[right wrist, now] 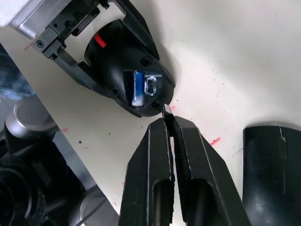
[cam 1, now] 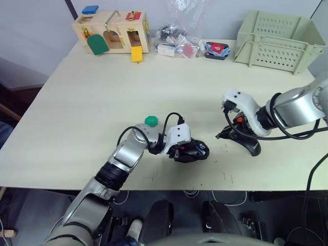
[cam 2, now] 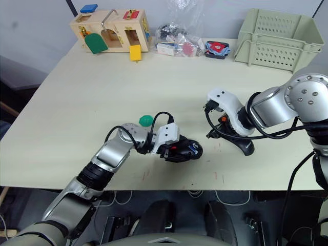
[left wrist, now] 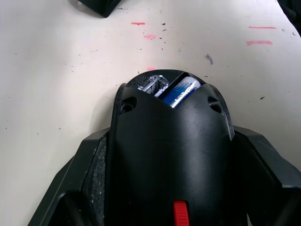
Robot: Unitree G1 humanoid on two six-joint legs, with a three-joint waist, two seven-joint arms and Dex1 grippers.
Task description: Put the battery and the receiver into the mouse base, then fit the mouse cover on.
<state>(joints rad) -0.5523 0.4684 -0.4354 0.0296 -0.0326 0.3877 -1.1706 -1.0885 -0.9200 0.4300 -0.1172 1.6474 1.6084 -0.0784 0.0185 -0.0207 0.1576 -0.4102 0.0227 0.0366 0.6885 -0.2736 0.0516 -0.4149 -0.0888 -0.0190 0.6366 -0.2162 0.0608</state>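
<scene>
Holding the mouse base (cam 1: 190,150) steady near the worktop's (cam 1: 92,102) front edge, the left gripper (cam 1: 185,151) has its fingers clamped on the base's two sides. The battery (left wrist: 181,91) already lies in its bay, blue label up, so that step looks done. Beside it the small metal-lined slot (right wrist: 151,86) is open and seems empty. The right gripper (right wrist: 170,123) hovers just beside the base with its fingers (right wrist: 157,155) clenched on a thin dark sliver at their tips, most likely the receiver (right wrist: 163,109), though it is too small to be sure. Its tip sits just off the base's rim, not yet in the slot. The mouse cover (right wrist: 273,160) lies on the worktop close to the right gripper, toward the front edge, untouched. By my reading, one of three steps is finished: the receiver still has to go in, then the cover has to be fitted over the open bay.
</scene>
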